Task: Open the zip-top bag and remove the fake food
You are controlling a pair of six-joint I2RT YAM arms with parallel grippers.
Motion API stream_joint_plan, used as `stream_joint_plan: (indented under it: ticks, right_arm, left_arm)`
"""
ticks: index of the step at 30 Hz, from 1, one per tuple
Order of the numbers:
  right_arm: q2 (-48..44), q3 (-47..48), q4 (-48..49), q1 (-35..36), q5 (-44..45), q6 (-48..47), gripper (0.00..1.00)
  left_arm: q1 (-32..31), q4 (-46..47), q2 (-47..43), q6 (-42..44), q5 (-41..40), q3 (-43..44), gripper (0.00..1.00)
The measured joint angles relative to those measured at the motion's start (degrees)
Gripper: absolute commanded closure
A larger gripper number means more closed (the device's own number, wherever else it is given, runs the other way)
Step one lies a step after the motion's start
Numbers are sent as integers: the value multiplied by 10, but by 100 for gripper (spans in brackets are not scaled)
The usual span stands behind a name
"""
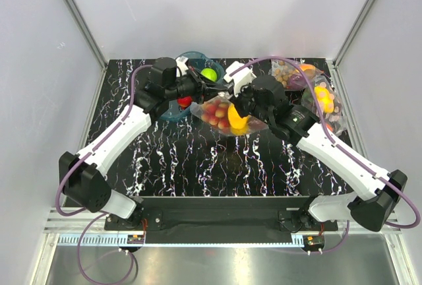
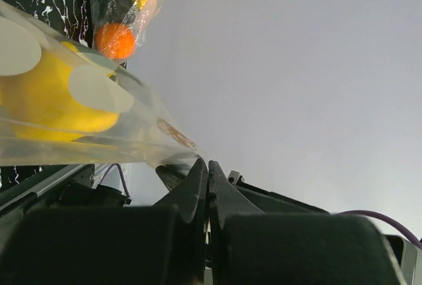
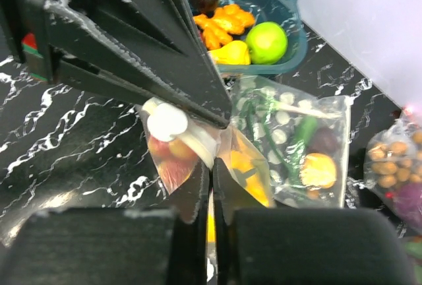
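The zip-top bag (image 1: 223, 115) is held up between the two pincers at the middle of the top view, a little toward 12 o'clock. It is a clear, glossy plastic film printed with flat white dots, creased near the grips and bulging where the fake food (image 1: 227, 117) gathers. Through the film show a smooth, curved yellow bell pepper (image 1: 238, 121) and several rounded, shiny red pieces (image 1: 212, 112) at its 9 o'clock. The left gripper (image 2: 208, 174) has its black, wedge-shaped fingers pressed together, and the film's edge runs down into their tips; from the right wrist the same tips are seen pinching the bag's top edge. The right gripper (image 3: 211, 174) is closed too, with a thin fold of the film caught between its fingers just beside the left tips. Whether the seal is parted cannot be told. At 11 o'clock of the bag stands a teal plastic tub (image 1: 169, 114) with rounded walls, holding a matte lime-green apple (image 1: 209, 74) among other pieces. At 3 o'clock a second dotted bag (image 3: 297, 133) lies flat on the table (image 1: 198, 159), a black surface veined in white like marble, and at 2 o'clock sits a small bag of brown balls (image 3: 389, 159)
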Motion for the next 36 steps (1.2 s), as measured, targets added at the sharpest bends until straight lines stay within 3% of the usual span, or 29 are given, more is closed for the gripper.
stream_joint_plan:
  ticks: [1,3,4,5,8,15,23,30,36]
  right_arm:
    - [-2,-3,0,0,-4,-1,100]
    - [-5,-9,-1,0,-13,0,100]
    - [-6,-11,-2,0,-18,0,100]
    - [-6,-13,-4,0,-26,2,100]
    - [-7,-17,-14,0,-47,9,100]
    - [-6,-27,-26,-13,-117,49,100]
    - [8,-28,-27,-85,-237,94,100]
    - [35,-28,-24,-118,-314,113,100]
    - [52,-20,-19,-139,-369,136,100]
  left_arm:
    - [0,0,0,0,1,-2,97]
    - [0,3,0,3,3,-7,81]
    - [1,5,0,5,5,-9,67]
    - [2,9,0,9,7,-9,46]
    - [6,20,-1,27,13,-9,25]
    - [45,14,-44,115,19,-46,14]
    - [117,45,-92,254,39,-82,6]
    - [123,41,-42,296,106,-79,6]
    - [123,-4,-26,420,128,-60,7]
